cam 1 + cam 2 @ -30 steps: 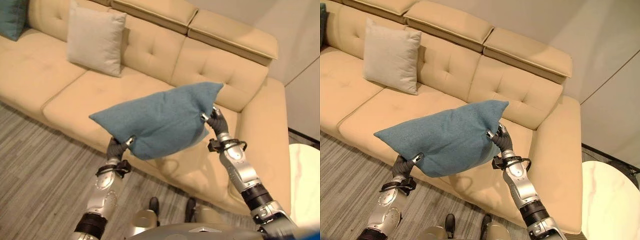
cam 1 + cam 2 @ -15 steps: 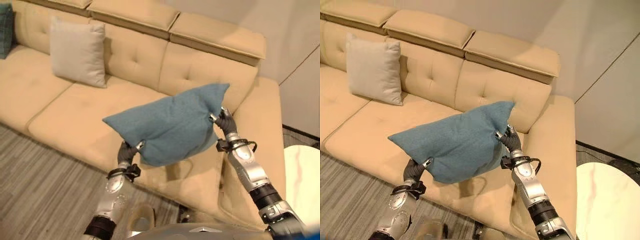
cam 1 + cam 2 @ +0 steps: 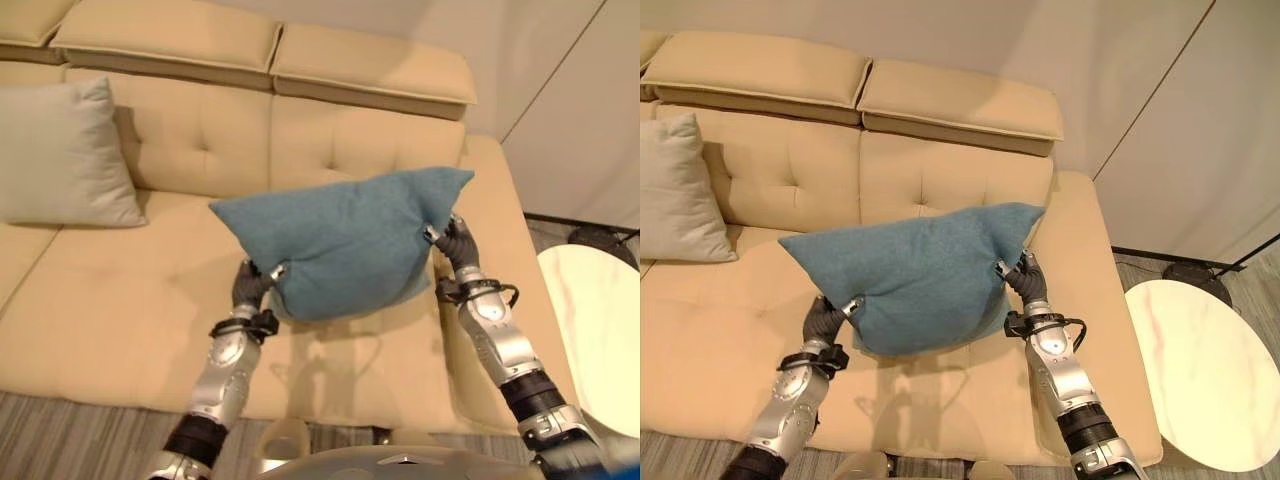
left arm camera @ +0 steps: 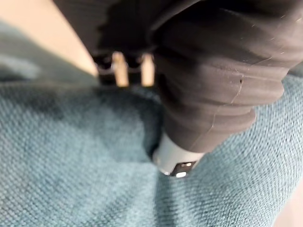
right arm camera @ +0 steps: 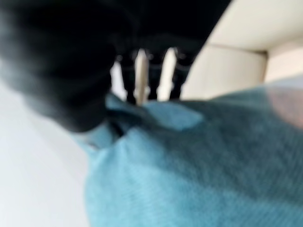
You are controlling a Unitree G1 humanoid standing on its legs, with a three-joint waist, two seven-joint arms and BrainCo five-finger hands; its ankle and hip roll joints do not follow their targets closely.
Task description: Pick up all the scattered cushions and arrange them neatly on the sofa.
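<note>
Sofa [image 3: 120,310] below; we pinch blue cushion [image 3: 345,245] with left hand [image 3: 255,288] and right hand [image 3: 452,243], carrying level toward seat beside beige cushion [image 3: 60,155].

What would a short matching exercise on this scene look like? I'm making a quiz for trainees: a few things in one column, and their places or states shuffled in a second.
Things:
1. blue cushion
2. beige cushion
3. round white table
4. left hand

Places or states:
A. stands on the floor beside the sofa's right end
B. held in the air over the seat, between both hands
C. grips the blue cushion's lower left edge
D. leans against the sofa's backrest

Pairs: 1-B, 2-D, 3-A, 4-C. The right hand grips the blue cushion's right side.
</note>
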